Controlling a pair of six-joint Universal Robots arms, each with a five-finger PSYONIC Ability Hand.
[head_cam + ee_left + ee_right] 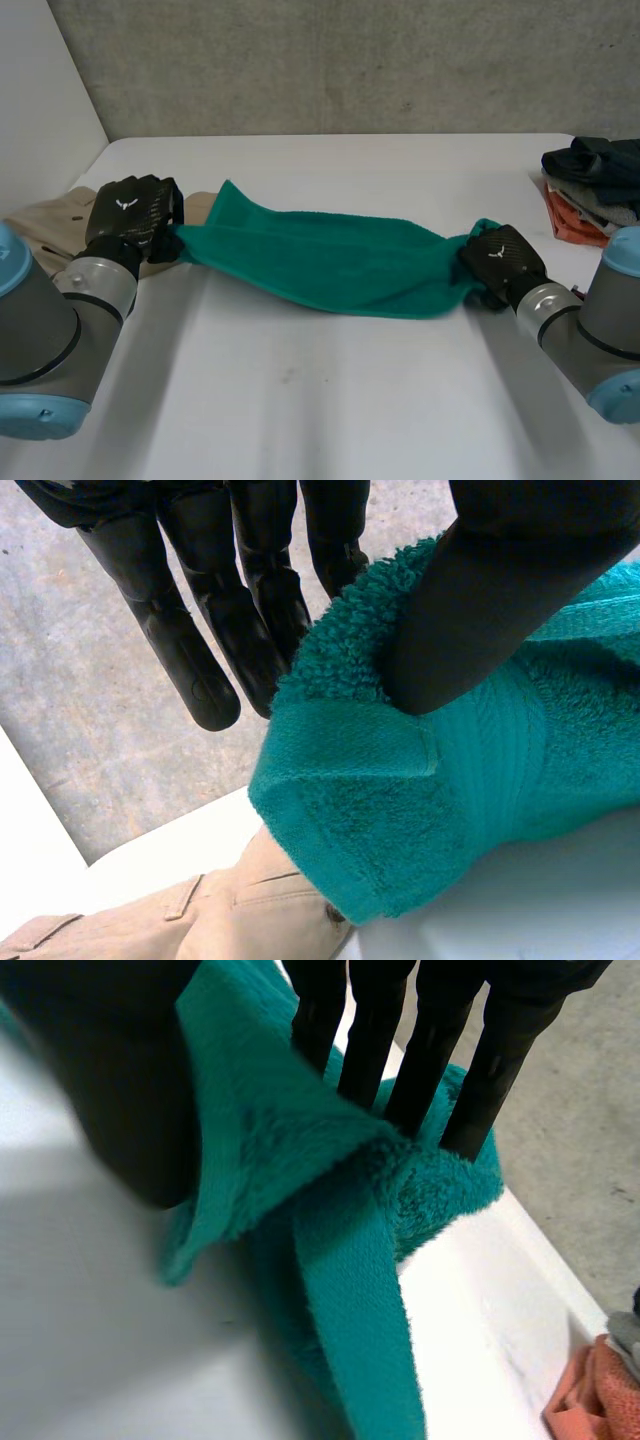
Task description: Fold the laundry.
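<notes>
A green towel [330, 262] lies stretched across the white table [330, 400], bunched lengthwise between my two hands. My left hand [130, 212] holds its left end; in the left wrist view the thumb [470, 610] presses the towel's corner [400, 810] against the fingers [240, 610]. My right hand [500, 258] holds the right end; in the right wrist view the green towel [330, 1220] passes between the thumb [120, 1080] and the straight fingers [430, 1070], pinched there.
A beige garment [50, 225] lies at the table's left edge, under my left hand, also seen as beige cloth [200, 920]. A pile of dark and orange clothes [590, 190] sits at the far right; orange cloth [600, 1390] lies near the right end.
</notes>
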